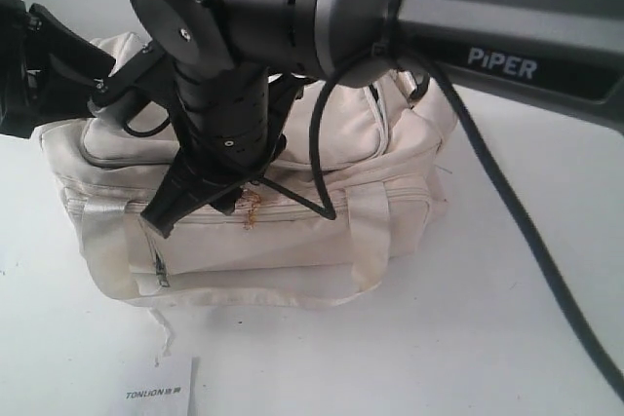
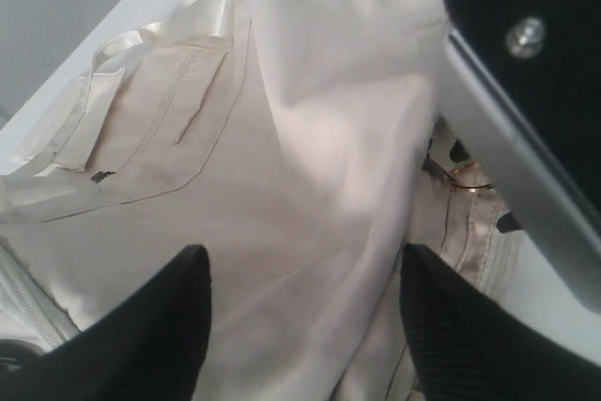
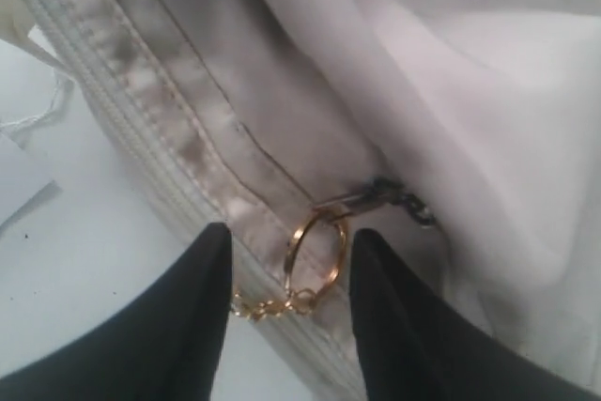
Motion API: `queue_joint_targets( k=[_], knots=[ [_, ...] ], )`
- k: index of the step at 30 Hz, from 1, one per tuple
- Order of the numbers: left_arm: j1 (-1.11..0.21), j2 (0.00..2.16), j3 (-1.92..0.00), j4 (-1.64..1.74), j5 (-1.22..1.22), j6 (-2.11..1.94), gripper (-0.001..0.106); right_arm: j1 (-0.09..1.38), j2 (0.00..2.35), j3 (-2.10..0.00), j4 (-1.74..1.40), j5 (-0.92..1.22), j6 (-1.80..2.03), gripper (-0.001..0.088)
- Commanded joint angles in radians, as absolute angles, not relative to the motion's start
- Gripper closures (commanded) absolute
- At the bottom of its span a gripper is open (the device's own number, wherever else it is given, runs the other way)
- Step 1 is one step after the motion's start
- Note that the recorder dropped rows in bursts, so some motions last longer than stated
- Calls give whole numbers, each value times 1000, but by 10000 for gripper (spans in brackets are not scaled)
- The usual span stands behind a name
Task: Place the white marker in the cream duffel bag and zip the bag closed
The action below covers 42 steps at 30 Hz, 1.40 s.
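Right wrist view: the right gripper has its jaws spread, one on either side of the gold ring that hangs from the zip of the cream duffel bag. Nothing is pinched yet.

The white marker shows in no view. I judge it to be inside the bag, but I cannot confirm this.

Step in hand, as I judge it: take the zip pull.
1. I centre the ring between the jaws before closing.
2. I close on the ring near its dark clasp, not on the fine chain, which would slip.
3. I pull along the zip line, staying low, so the soft fabric does not bunch.

Pose: the right arm reaches across the middle of the scene, wrist bent down, jaws pointing at the bag's upper front edge. The left gripper hangs over the bag's top fabric with its jaws spread and empty. I would brace the bag against the tabletop with it.
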State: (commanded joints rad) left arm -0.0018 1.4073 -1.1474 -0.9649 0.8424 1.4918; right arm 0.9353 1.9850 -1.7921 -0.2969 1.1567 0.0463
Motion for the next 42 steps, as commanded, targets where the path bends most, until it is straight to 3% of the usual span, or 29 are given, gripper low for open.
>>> queue_joint_targets(
  k=[4, 14, 27, 36, 42],
  knots=[
    [-2, 1407, -1147, -965, 842, 1492, 424, 935, 1999, -1792, -345, 1157, 46, 498],
    [-2, 1407, -1147, -965, 842, 1492, 424, 935, 1999, -1792, -354, 1153, 0, 868],
    [-2, 1407, -1147, -991, 976, 1632, 424, 928, 1924, -1792, -343, 1184, -59, 868],
    [-8, 1443, -1147, -1009, 1049, 1690, 424, 828, 1889, -1792, -169, 1166, -214, 868],
    [-82, 1490, -1147, -1017, 1015, 1729, 424, 775, 1851, -1792, -104, 1163, -294, 868]
  ],
)
